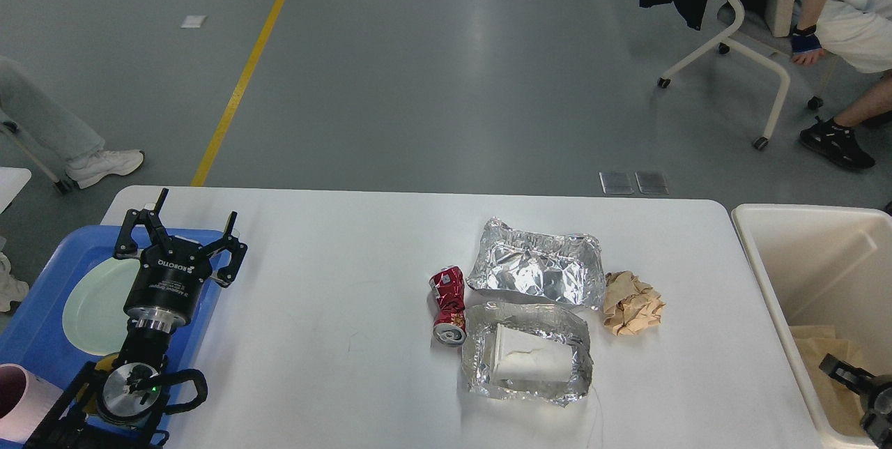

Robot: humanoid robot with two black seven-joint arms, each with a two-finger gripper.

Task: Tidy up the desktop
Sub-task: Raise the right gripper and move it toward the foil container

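Observation:
The white desktop [334,261] holds a crushed red can [448,304], an empty foil container [535,271], a second foil container [481,372] with a white crumpled cup [529,360] lying in it, and a ball of brown paper [631,304]. All of these sit right of centre. My left gripper [187,226] is open and empty, over the right edge of the blue tray [35,337] at the far left. Only a small dark part of my right gripper [847,374] shows, low inside the cream bin [766,254], so its fingers cannot be told apart.
The blue tray carries a pale green plate [90,306] and a pink cup [17,400]. Brown paper [815,348] lies in the bin. Beyond the table, a seated person and a chair [752,24] are at the far right, and a person's leg [63,142] at the left.

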